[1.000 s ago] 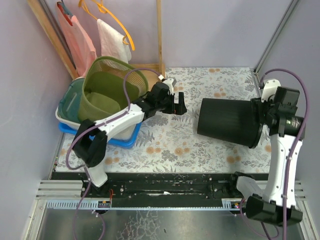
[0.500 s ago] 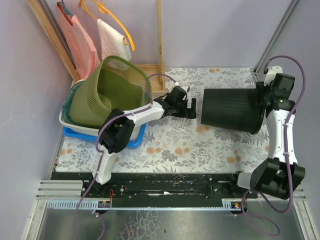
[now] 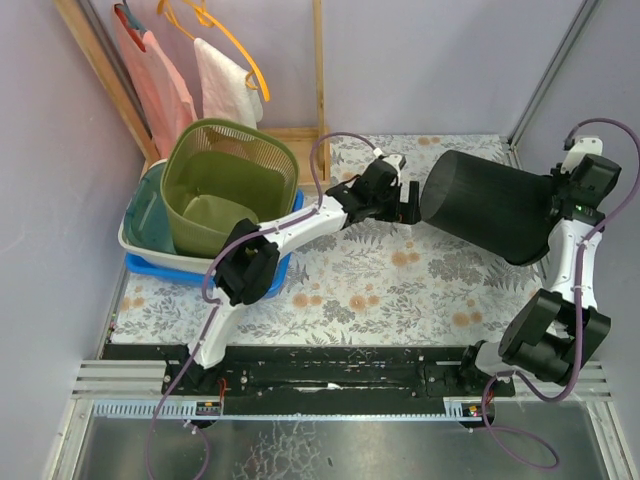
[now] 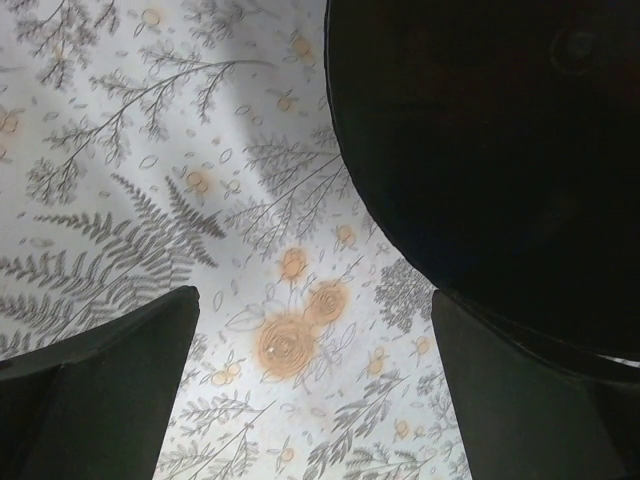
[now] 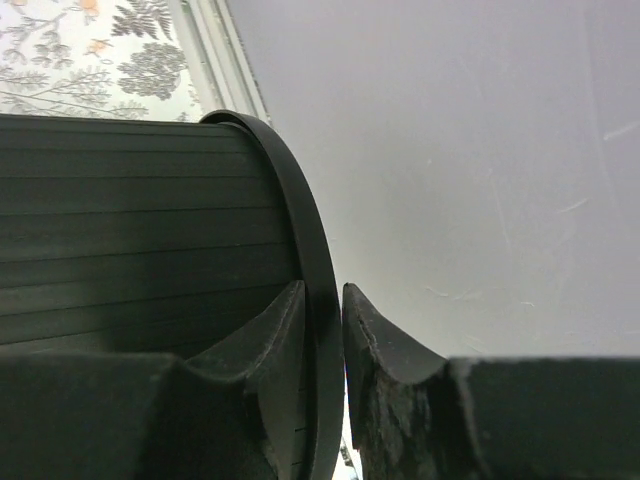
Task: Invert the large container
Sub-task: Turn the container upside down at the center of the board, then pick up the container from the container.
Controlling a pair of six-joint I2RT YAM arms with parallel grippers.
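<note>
The large container is a black ribbed bin (image 3: 490, 207), lifted and tilted on its side at the right of the table, its closed base pointing left. My right gripper (image 3: 556, 203) is shut on its rim (image 5: 318, 290), one finger on each side of the rim wall. My left gripper (image 3: 406, 203) is open and empty, just left of the bin's base. In the left wrist view the dark round base (image 4: 480, 150) fills the upper right above the floral cloth, with my open fingers (image 4: 110, 390) at the bottom corners.
A green mesh basket (image 3: 225, 185) sits in white and blue tubs (image 3: 140, 250) at the left. A wooden rack (image 3: 320, 70) with hangers and cloths stands at the back. Floral cloth (image 3: 380, 280) covers the table; walls close both sides.
My right gripper moved the bin's rim end down and back, swinging the bin rightward. My left gripper moved right and back, following the bin's base. The green basket shifted but still leans.
</note>
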